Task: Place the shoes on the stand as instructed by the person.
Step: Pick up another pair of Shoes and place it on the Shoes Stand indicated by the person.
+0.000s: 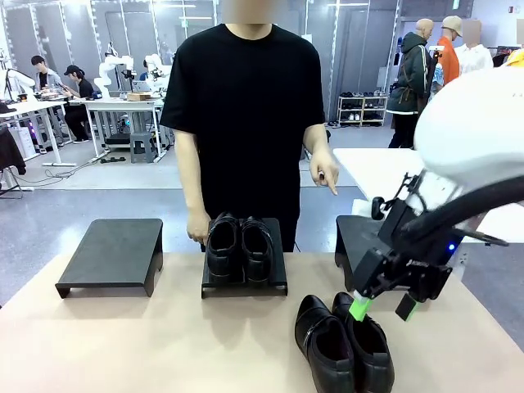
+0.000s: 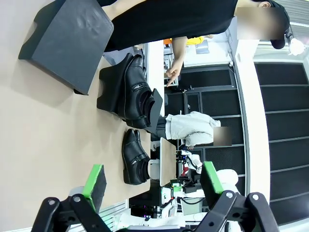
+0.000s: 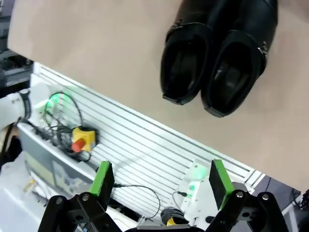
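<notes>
Nearest the robot, a loose pair of glossy black leather dress shoes lies side by side on the pale tan worktop, right of the middle and off every stand. Its long axis runs roughly from the near edge toward the far side, a little slanted. In the right wrist view the heel openings face the railed edge of the worktop and the toes point away.

The right arm's green-padded fingers hang spread and empty well above the far end of this pair; neither pad touches the leather. From that wrist's camera the shoes sit ahead of the fingers and a little right of centre, partly in line with the gap between them.

The left arm's fingers, also spread and empty, see the same pair well across the worktop, so the right arm is judged the nearer.

Farther back stand three low black stands:
- The bare left stand.
- The middle stand, carrying a second pair of black dress shoes.
- The right stand, partly hidden behind the right arm.

Beyond them the person in a black T-shirt points one hand downward, seemingly toward the right stand.
</notes>
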`<state>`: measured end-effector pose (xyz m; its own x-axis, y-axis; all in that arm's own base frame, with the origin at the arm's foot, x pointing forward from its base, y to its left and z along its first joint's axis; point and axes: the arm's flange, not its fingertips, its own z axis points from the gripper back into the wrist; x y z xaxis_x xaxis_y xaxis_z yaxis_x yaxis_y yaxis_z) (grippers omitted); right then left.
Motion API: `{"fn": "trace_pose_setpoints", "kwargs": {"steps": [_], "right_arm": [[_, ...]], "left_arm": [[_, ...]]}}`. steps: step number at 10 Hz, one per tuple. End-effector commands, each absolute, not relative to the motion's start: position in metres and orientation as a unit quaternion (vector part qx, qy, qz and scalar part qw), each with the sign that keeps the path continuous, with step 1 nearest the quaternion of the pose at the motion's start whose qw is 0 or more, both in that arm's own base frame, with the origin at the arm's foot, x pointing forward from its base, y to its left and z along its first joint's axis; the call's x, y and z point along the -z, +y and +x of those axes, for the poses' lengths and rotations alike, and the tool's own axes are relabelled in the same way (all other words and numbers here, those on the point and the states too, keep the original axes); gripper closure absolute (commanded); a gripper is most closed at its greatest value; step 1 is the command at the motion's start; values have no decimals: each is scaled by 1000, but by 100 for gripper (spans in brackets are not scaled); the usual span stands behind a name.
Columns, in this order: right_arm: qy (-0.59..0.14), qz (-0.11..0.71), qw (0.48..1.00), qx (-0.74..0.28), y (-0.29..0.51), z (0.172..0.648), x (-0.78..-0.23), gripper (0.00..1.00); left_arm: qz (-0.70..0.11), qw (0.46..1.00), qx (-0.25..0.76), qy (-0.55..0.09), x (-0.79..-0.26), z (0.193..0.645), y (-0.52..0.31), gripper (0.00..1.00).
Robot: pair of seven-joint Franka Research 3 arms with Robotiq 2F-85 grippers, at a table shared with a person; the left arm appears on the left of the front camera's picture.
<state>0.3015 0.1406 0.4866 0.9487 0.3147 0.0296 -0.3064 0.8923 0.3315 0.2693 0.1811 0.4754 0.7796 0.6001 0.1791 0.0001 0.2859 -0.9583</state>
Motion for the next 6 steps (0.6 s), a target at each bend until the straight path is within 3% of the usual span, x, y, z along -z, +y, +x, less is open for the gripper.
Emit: {"fn": "trace_pose_setpoints", "kwargs": {"steps": [1, 6], "right_arm": [[-10, 121, 984, -134, 150, 302, -474, 0], [-29, 61, 990, -122, 172, 308, -430, 0]], "left_arm": [[-567, 756, -190, -267, -474, 270, 182, 0], [-567, 756, -190, -267, -474, 270, 182, 0]]}}
